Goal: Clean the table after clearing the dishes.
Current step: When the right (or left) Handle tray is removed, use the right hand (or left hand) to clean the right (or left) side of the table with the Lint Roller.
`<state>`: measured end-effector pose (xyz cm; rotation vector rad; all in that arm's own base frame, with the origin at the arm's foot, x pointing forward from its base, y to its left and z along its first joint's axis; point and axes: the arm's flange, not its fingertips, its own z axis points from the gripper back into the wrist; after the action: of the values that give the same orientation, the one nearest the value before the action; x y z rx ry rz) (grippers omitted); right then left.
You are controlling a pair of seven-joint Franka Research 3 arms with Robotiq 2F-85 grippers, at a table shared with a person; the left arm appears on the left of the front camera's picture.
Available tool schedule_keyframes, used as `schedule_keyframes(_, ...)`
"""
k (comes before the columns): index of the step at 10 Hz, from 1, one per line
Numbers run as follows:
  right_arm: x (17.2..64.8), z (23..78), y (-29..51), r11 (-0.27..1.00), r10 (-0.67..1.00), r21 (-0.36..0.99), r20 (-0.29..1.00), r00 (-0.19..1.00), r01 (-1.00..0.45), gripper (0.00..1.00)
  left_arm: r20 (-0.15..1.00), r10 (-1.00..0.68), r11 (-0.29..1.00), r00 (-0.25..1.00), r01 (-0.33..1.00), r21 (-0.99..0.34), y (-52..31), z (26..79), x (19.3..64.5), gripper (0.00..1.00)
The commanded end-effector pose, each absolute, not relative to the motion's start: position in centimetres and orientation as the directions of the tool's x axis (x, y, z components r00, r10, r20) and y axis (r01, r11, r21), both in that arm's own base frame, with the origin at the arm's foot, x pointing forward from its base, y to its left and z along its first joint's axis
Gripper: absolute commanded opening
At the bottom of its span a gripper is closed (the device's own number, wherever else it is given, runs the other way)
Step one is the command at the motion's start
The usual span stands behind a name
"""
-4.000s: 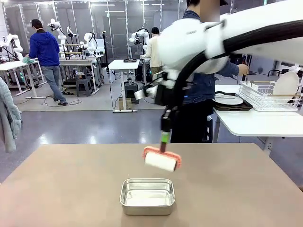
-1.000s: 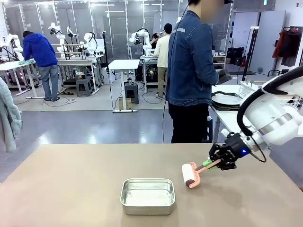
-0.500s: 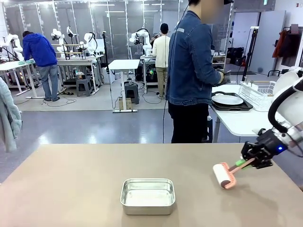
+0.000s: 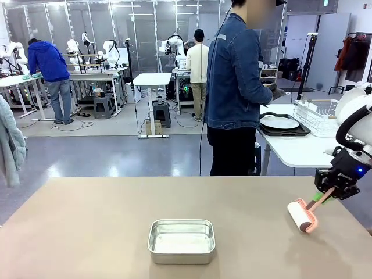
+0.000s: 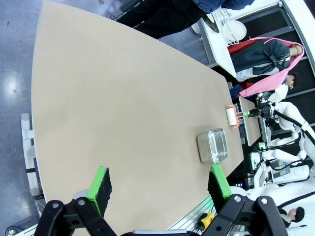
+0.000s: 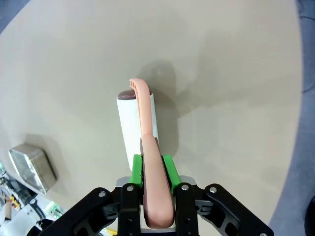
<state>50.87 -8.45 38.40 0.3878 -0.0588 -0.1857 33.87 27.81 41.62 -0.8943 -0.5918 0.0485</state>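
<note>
The right pincer (image 4: 325, 195) is clamping the pink handle of a lint roller (image 4: 303, 215), green pads pinching it from both sides, and is holding the white roll at the surface (image 4: 87, 221) near its right edge. Whether the roll is actually pressing on the top is hard to tell; its shadow sits close beneath it. The left pincer (image 5: 157, 189) is hanging well above the surface with its jaws spread wide and nothing between them.

The roller is probably light, with a stiff plastic handle and a tacky paper roll that should turn under gentle pressure; the handle's straight part is likely the right place to grip, keeping the pads off the sticky sheet. A steel pan (image 4: 181, 240) is sitting near the middle of the beige top and looks rigid and light. A plate on a dark tray (image 4: 283, 124) is resting on the white side table (image 4: 302, 152) beside the person (image 4: 235, 87).

No readable brand or writing is showing.
</note>
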Motion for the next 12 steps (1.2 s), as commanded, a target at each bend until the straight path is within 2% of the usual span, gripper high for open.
schedule_keyframes(1, 49.7, 33.8, -10.1, 0.960, -0.238, 0.147, -0.022, 0.971, 0.239, 0.21, 0.475, 0.285, 0.646, 0.833, 0.199, -0.737, 27.8, 41.7, 33.6, 1.00)
schedule_keyframes(4, 49.2, 37.3, -9.6, 0.975, -0.201, 0.092, 0.000, 0.980, 0.200, 0.21, 0.475, 0.285, 0.646, 0.833, 0.199, -0.737, 27.8, 41.7, 33.6, 1.00)
schedule_keyframes(8, 47.8, 43.9, -8.2, 0.986, -0.162, 0.061, 0.117, 0.980, 0.156, 0.21, 0.475, 0.285, 0.646, 0.833, 0.199, -0.737, 27.8, 41.7, 33.6, 1.00)
schedule_keyframes(12, 45.5, 49.7, -8.0, 0.991, -0.123, 0.086, 0.211, 0.970, 0.107, 0.21, 0.475, 0.285, 0.646, 0.833, 0.199, -0.737, 27.8, 41.7, 33.6, 1.00)
